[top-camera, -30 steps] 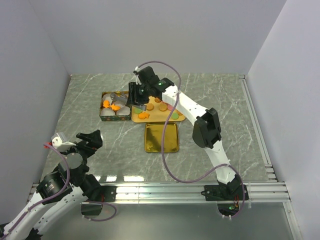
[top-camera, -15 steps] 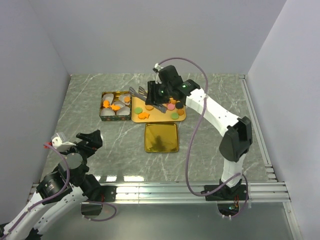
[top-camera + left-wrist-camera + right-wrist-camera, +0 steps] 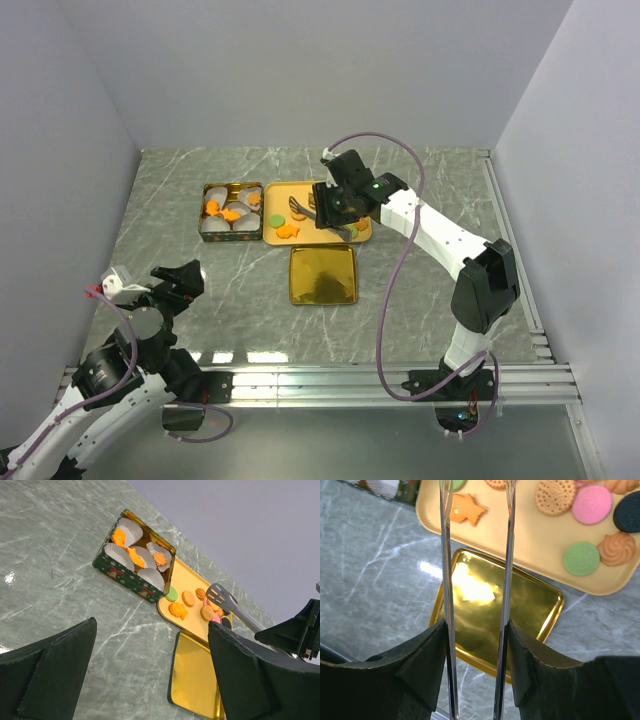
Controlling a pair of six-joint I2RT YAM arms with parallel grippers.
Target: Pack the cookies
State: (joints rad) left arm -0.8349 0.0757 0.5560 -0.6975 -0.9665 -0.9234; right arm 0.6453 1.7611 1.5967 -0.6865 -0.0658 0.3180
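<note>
The cookies (image 3: 345,229) lie on a tan tray (image 3: 283,188): an orange fish (image 3: 465,509), a tan round (image 3: 551,496), pink (image 3: 592,504), dark (image 3: 629,512) and green (image 3: 581,558) ones. A few orange cookies (image 3: 134,556) sit in white paper cups inside the green tin (image 3: 231,211). My right gripper (image 3: 335,203) hangs over the tray, shut on metal tongs (image 3: 507,555). The tongs' arms are spread, and their tips (image 3: 220,595) sit above the tray's cookies. My left gripper (image 3: 178,283) is open and empty, well above the table near the front left.
The tin's gold lid (image 3: 323,275) lies upside down on the marble table just in front of the tray. Grey walls enclose the table on three sides. A metal rail runs along the near edge.
My right arm has swung right with the tongs, from over the tin to over the cookie tray. The left arm has not moved.
</note>
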